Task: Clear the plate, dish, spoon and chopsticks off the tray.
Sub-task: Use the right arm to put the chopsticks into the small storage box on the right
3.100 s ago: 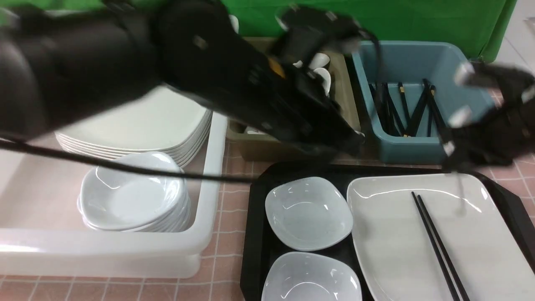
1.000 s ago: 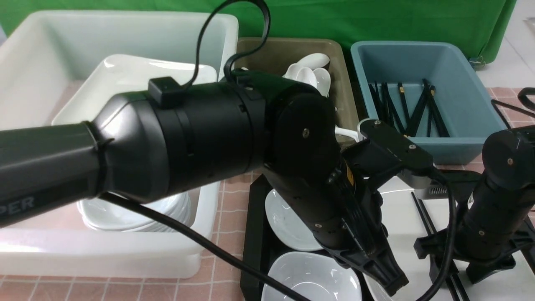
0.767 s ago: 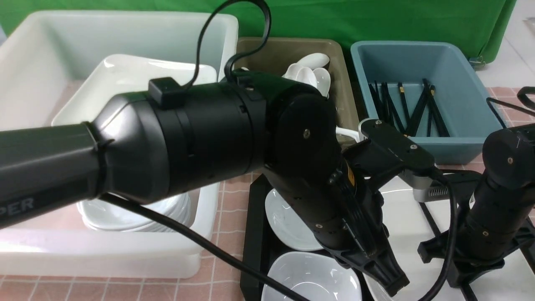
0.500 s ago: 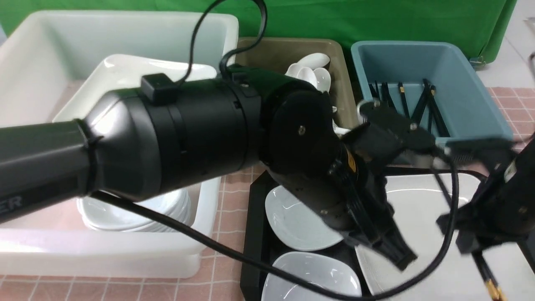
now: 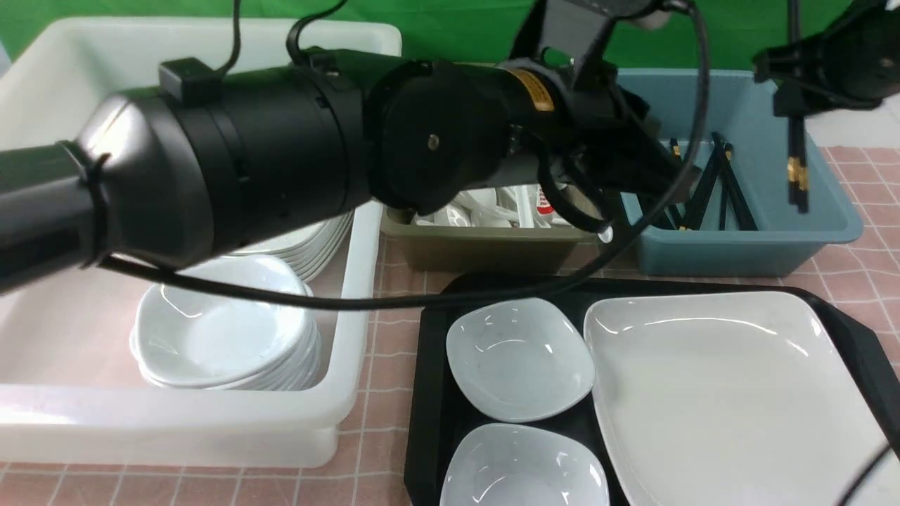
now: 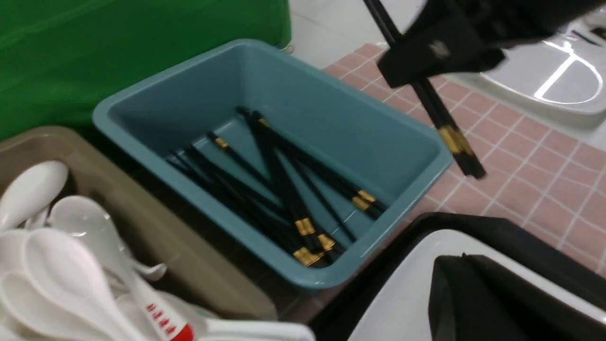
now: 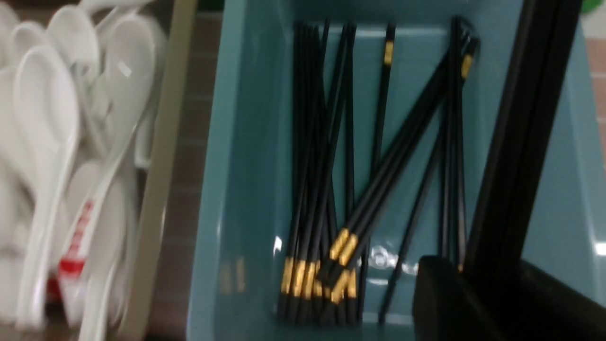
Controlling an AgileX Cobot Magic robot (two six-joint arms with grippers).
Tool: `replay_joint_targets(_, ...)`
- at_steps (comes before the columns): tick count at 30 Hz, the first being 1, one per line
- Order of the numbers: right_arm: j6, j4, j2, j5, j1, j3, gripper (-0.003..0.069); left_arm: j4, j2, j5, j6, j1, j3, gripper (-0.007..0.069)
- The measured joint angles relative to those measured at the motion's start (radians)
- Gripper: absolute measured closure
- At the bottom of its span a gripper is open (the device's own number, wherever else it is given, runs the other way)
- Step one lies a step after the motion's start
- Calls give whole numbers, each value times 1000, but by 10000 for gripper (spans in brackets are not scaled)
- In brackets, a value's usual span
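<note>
My right gripper pinched the chopsticks upright above the blue bin. Better, I judged, to lower them inside before release.

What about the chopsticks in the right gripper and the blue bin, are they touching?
Apart. In the left wrist view, pink tabletop shows between the hanging chopsticks and the blue bin rim; their tips hang free.

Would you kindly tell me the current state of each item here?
chopsticks: lifted, clamped in the right gripper
plate: empty, on the tray
far small dish: empty, on tray
near small dish: empty, on tray
blue bin: holding other chopsticks
olive bin: holding spoons
</note>
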Motion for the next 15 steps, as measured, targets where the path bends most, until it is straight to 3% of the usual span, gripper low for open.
replay_joint_targets(6, 25, 0, 214, -21, -1, -177, 475, 18, 5, 132, 0, 33, 0, 628)
replay_joint_targets(12, 35, 1, 330, 39, -1, -249, 291, -10, 5, 335, 0, 34, 0, 628)
replay_joint_targets(15, 19, 1, 322, 145, -2, -258, 289, -40, 5, 420, 0, 34, 0, 628)
